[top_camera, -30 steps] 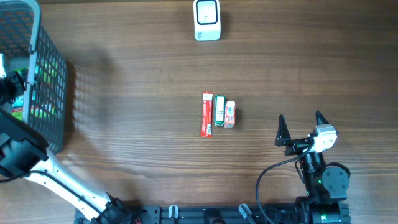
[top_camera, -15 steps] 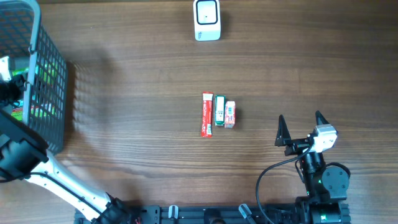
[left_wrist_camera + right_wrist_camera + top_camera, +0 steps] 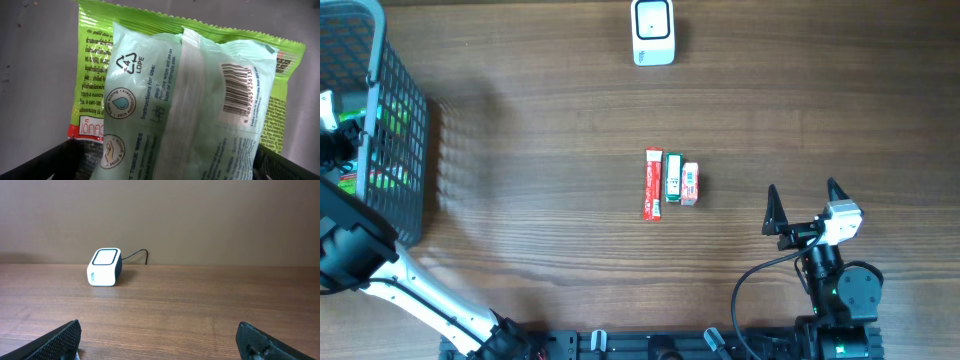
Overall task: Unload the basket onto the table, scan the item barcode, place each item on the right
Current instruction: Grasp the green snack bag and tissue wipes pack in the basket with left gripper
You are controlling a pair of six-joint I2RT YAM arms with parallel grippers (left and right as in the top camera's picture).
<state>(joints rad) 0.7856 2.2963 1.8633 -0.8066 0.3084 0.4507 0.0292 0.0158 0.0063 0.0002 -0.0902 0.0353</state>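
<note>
Pale-green plastic wipes pack (image 3: 190, 115) straight ahead of left gripper (image 3: 165, 169), gripper spread; long axis runs away, slanting right, barcode (image 3: 241, 90) at far end. Right gripper (image 3: 803, 192) spread, well apart.

Right tool (image 3: 804, 206) gapes wide; left tool (image 3: 162, 172) gapes wide too.

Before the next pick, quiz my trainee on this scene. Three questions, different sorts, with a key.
1. True or false: the scanner sits inside the basket.
2. How many small packets lie side by side in the middle of the table? A) two B) three C) five
3. Is the right gripper open or shut?
Key: 1 false, it stands on the table, far from the basket; 2 B; 3 open.
</note>
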